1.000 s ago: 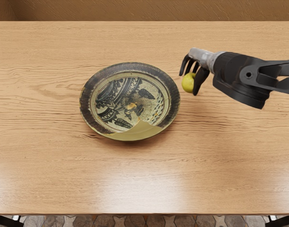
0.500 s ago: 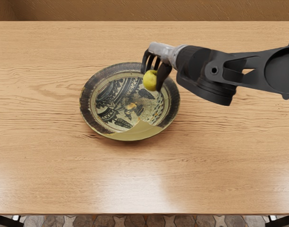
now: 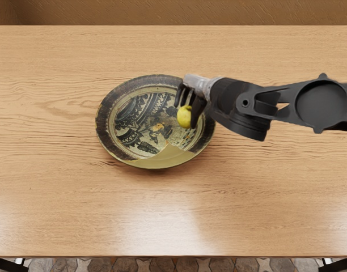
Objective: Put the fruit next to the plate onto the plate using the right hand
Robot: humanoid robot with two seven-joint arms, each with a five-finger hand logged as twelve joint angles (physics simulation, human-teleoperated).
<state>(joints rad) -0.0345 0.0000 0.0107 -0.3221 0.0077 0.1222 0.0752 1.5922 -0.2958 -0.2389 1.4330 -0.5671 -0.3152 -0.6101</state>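
Lemon gripped by the robot's right hand over the right side of a painted plate.
The small yellow lemon lies inside the plate's rim, on its right side, over the patterned middle. Whether it touches the plate's surface cannot be told. Dark fingers curl down around the lemon from above and grasp it, with the fruit showing between them. The right arm, black with a grey wrist, reaches in from the right of the plate and crosses its right rim. The plate is round, with a dark outer rim, a black-on-cream pattern and a plain tan patch at its near edge. It rests on a wooden table.
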